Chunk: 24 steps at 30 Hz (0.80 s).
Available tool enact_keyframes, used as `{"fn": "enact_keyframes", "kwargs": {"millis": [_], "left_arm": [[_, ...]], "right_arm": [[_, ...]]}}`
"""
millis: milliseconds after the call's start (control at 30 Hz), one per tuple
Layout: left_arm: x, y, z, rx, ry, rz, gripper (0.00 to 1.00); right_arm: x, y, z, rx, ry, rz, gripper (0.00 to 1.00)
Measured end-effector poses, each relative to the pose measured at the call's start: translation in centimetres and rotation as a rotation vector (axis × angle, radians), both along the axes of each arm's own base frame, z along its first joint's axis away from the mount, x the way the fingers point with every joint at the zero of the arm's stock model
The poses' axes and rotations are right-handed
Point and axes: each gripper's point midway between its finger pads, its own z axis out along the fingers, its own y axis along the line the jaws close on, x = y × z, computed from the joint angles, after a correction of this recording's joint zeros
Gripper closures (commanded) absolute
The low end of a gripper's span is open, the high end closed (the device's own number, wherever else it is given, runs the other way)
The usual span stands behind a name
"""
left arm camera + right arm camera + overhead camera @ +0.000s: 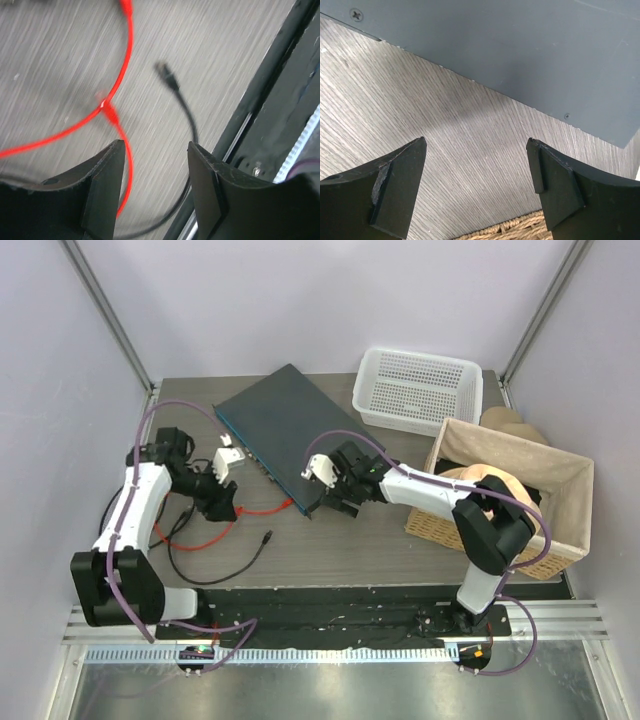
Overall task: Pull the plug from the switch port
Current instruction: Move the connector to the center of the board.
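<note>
Overhead, in the top view, the switch point(285, 430), a thin slate-grey metal slab, lies at centre frame on the wood-grain desk point(350, 550). A glossy red cable point(265, 509) runs from near its bluish front edge leftward under the left tool point(220, 502). Whether a plug sits in a port cannot be told here. The right tool point(332, 495) hovers at the switch's lower corner. A white perforated basket point(415, 423) sits upper right and a wicker basket point(440, 525) at right.

Left wrist view: the left tool point(155, 145) is parted, with nothing between its matte black fingers. The red cable point(122, 65) lies slack on the desk point(60, 60). Its blurred red thickening point(107, 113) may be a plug lying free. A black cable point(187, 112) ends loose at centre.

Right wrist view: the right tool point(476, 142) is wide and empty above the streaked desk point(420, 110), and the switch's point(520, 45) smooth panel fills the top. The pull does not look done yet, though this is unconfirmed.
</note>
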Motion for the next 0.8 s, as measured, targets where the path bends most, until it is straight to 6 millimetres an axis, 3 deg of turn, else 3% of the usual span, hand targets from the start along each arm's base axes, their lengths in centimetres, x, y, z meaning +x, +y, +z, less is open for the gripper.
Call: {"fn": "enact_keyframes", "kwargs": {"millis": [167,300,433,600,800], "left_arm": [[-1.7,-5.2,-2.7,-0.028,0.055,-0.062,0.43],[-4.2,-7.6,-5.6,0.039,0.095,-0.162,0.41],[-4.1,-7.5,-7.3,0.115,0.094,-0.151,0.37],[-2.3,-6.4,-9.4,0.203,0.081,-0.068,0.38],[-0.6,-6.0,-11.6,0.267,0.082,0.045,0.39]], "right_arm": [[0.3,-0.4,0.4,0.004,-0.01,-0.018,0.11],[0.6,-0.6,0.7,0.007,-0.015,-0.027,0.11],[1.3,-0.5,1.6,0.02,-0.027,-0.039,0.11],[4.2,0.1,5.3,0.093,-0.096,-0.086,0.11],[7.4,-2.2,9.0,0.187,-0.168,-0.216,0.11]]}}
